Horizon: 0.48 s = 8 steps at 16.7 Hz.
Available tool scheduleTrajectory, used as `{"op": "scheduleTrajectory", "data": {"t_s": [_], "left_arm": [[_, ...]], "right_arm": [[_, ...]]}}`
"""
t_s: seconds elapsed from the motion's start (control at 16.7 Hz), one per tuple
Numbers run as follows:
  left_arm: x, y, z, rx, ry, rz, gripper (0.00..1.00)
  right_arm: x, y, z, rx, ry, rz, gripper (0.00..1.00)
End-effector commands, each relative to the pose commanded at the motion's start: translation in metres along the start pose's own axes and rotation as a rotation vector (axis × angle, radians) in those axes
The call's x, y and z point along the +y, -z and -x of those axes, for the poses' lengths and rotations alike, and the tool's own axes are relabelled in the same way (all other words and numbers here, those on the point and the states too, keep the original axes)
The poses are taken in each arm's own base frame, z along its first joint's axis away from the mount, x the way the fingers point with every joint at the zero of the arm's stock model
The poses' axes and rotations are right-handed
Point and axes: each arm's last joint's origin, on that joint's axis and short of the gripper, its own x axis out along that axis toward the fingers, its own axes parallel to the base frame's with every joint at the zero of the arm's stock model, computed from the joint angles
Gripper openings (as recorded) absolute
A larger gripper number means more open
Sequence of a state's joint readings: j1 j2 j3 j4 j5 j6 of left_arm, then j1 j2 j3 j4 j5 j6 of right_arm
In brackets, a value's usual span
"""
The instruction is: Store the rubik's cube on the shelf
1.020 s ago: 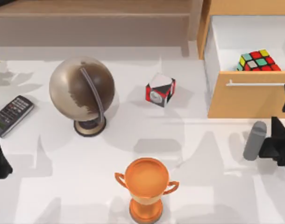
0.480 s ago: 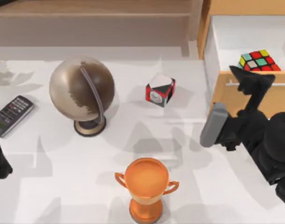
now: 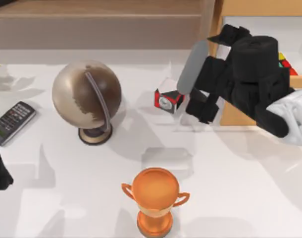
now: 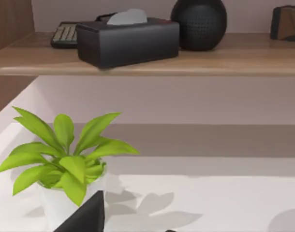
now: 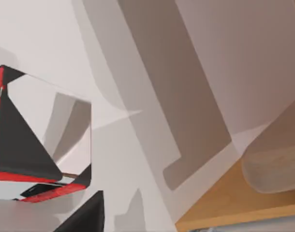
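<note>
My right arm reaches over the table's upper right, its black bulk covering most of the open drawer of the orange-tan cabinet (image 3: 240, 116). My right gripper (image 3: 225, 35) sits at the far end of that arm, pointing toward twelve o'clock over the drawer's left wall; I cannot tell how far apart its fingers stand.

The rubik's cube (image 3: 284, 60) lies inside the white drawer, with only a sliver of red, yellow and green stickers peeking out at the three o'clock side of my wrist. It sits at about two to three o'clock from my gripper, near it but not touching it.

The shelf (image 3: 96, 22) runs along the table's twelve o'clock edge, at about eleven o'clock from my gripper. In the left wrist view the shelf board carries a black tissue box (image 4: 127, 41) and a dark round vase (image 4: 199, 24).

The red-black-white dial cube (image 3: 169, 96) stands on the table at about nine o'clock of my forearm, and looms close in the right wrist view.

My left arm (image 3: 0, 168) is parked at the table's nine o'clock edge, beside the remote control (image 3: 13, 121).
</note>
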<state>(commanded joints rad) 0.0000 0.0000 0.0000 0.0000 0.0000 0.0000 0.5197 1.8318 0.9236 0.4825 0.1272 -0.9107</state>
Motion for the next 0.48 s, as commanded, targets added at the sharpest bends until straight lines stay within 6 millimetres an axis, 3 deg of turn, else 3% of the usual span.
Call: {"op": "scheduleTrajectory", "data": {"t_s": [0.24,0.48], "left_arm": [[0.0,0.0,0.0,0.0,0.0,0.0,1.0],[0.0,0.0,0.0,0.0,0.0,0.0,1.0]], "right_arm": [[-0.058,-0.007,-0.026,0.178,-0.15,-0.232,1.0],[-0.117,0.0,-0.038,0.389,-0.259,-0.469,1.0]]}}
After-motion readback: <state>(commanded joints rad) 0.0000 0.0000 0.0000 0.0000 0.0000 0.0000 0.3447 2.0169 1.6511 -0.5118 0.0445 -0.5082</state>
